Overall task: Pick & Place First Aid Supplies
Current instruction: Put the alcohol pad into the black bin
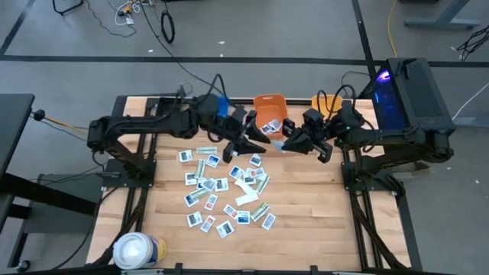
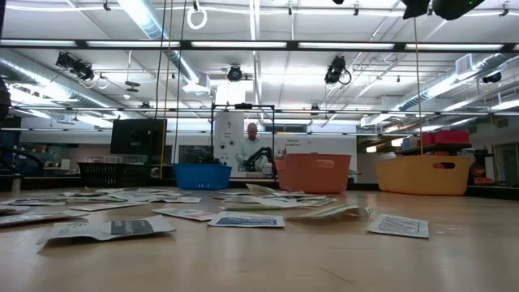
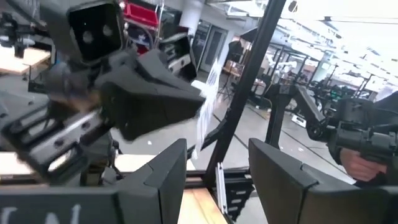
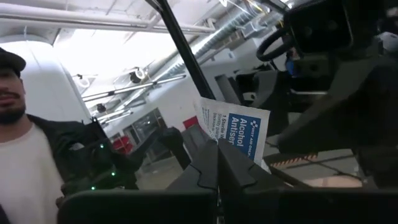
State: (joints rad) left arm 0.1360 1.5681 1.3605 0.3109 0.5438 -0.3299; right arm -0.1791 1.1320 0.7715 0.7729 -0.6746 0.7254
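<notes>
The right claw [image 4: 217, 163] is clamped shut on one white packet with a blue panel [image 4: 239, 134], pinching its lower edge so the packet stands up between the fingertips, well above the tabletop. In the high view this claw [image 1: 284, 143] hangs just in front of the orange bin [image 1: 269, 108], facing the left claw [image 1: 248, 143], and the two are close together. The left claw [image 3: 217, 165] has its fingers parted with a clear gap and nothing between them; from its wrist view the raised packet [image 3: 207, 102] shows edge-on just beyond those fingers, at the tip of the right claw. Below and in front of both claws, many first aid packets [image 1: 221, 187] lie flat and scattered across the middle of the wooden tabletop [image 1: 321, 221], and some others are already in the orange bin. The blue bin [image 2: 201, 175], the orange bin and the yellow bin [image 2: 423, 173] stand in a row along the far edge. A large tub with a white lid [image 1: 137, 250] sits at the near left corner. A person [image 2: 253, 148] is visible in the room behind the bins.
</notes>
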